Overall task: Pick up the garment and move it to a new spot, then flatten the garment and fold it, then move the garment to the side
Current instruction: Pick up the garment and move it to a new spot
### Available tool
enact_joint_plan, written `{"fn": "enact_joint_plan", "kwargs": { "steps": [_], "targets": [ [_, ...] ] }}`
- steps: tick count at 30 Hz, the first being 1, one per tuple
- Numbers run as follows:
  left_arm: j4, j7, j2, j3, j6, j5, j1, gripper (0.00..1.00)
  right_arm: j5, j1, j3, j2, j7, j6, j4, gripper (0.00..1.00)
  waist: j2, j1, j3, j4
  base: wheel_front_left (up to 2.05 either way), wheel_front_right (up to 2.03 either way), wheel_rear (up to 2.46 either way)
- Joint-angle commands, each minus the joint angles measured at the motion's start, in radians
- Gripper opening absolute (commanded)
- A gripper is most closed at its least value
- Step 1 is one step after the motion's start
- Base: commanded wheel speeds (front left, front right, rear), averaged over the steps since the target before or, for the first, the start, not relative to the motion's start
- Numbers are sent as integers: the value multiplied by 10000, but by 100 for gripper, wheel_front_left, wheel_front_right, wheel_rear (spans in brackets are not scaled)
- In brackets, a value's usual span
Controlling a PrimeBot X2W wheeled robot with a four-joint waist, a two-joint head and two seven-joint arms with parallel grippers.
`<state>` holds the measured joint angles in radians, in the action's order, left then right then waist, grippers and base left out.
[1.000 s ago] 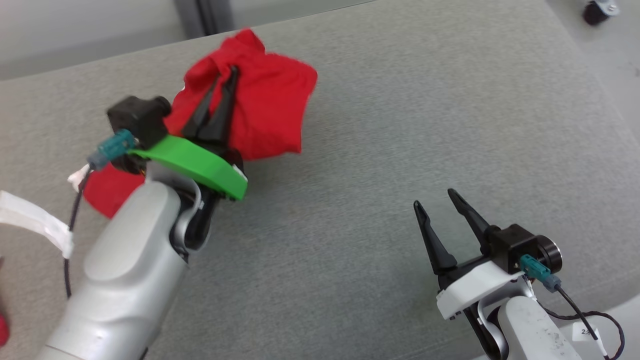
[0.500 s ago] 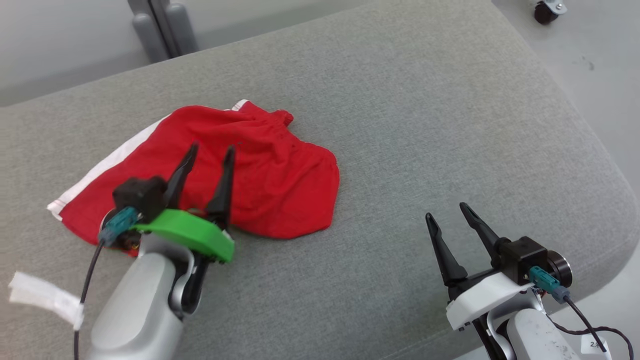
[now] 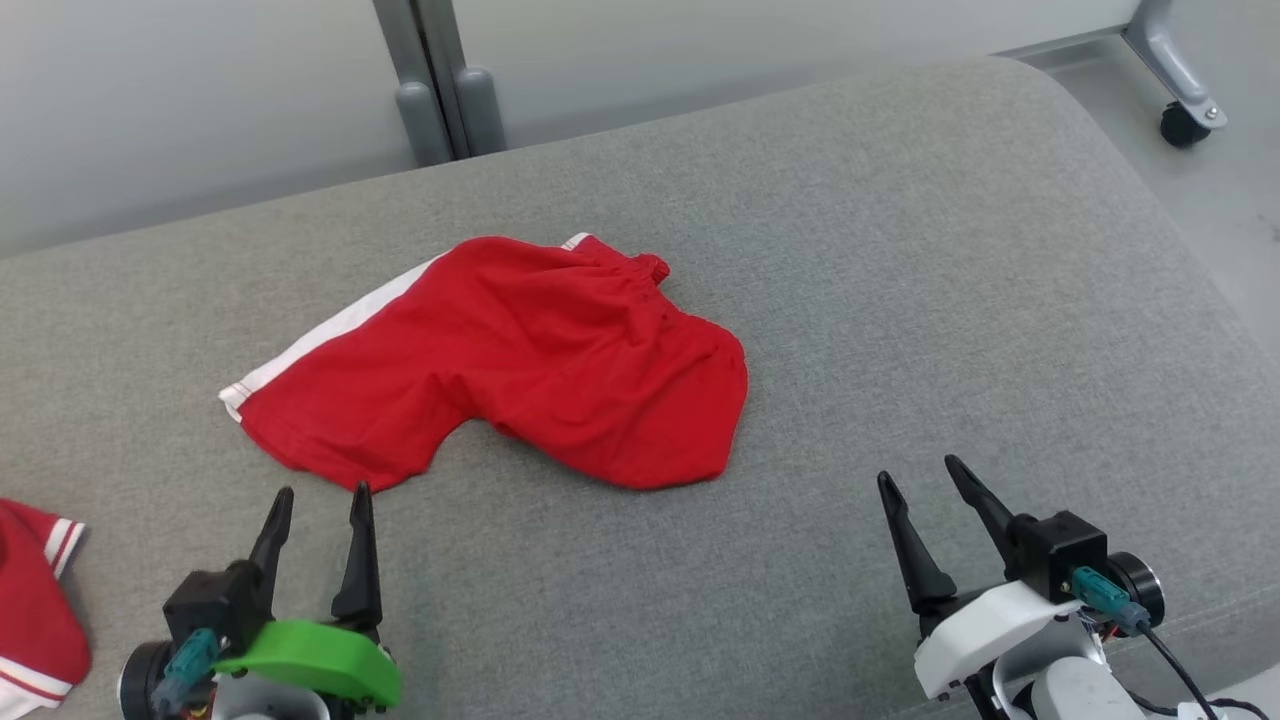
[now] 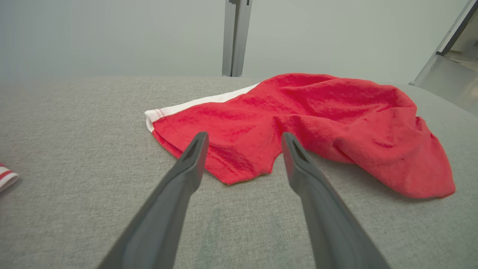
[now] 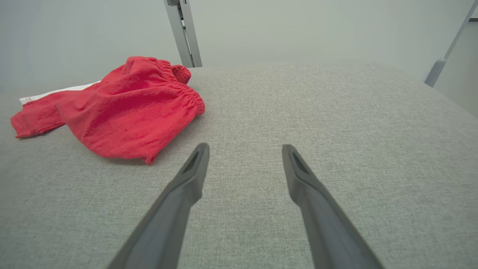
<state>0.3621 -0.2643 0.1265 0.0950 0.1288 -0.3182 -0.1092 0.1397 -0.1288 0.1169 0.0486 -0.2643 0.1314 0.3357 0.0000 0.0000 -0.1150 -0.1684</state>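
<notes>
The garment (image 3: pixel 520 375) is a pair of red shorts with a white side stripe, lying loosely spread and a little rumpled on the grey cushioned surface (image 3: pixel 900 300). My left gripper (image 3: pixel 322 492) stands open at the lower left, its tips just short of the garment's near hem and holding nothing. In the left wrist view the garment (image 4: pixel 310 119) lies just beyond the open left gripper (image 4: pixel 244 135). My right gripper (image 3: pixel 920 475) is open at the lower right, well clear of the cloth. From the right wrist the garment (image 5: pixel 123 106) sits to the left of the open right gripper (image 5: pixel 245 146).
Another red garment with white stripes (image 3: pixel 35 600) lies at the left edge of the surface; its corner (image 4: pixel 5 175) shows in the left wrist view. A grey post (image 3: pixel 440 80) rises behind the surface. A caster wheel (image 3: pixel 1185 125) stands on the floor at the far right.
My left gripper, shut on the lifted garment a second ago, has opened and let it drop onto the surface, then drawn back toward me. The head camera has also shifted.
</notes>
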Motion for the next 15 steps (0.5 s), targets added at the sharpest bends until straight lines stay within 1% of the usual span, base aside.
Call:
{"fn": "enact_joint_plan", "kwargs": {
  "steps": [1,10,15],
  "targets": [
    [-104,-3,-103,-189,30,127,365,100,-54,183,-36,37,-3,-14,39,100,0,0,439,433,0,0,0],
    [-668,-2,-528,-1167,30,787,1784,100,-37,629,-216,37,-3,-14,192,100,0,0,774,978,0,0,0],
    [-761,-3,-649,-1133,30,901,2007,100,15,583,-223,39,-3,-14,236,100,0,0,627,1211,0,0,0]
  ]
}}
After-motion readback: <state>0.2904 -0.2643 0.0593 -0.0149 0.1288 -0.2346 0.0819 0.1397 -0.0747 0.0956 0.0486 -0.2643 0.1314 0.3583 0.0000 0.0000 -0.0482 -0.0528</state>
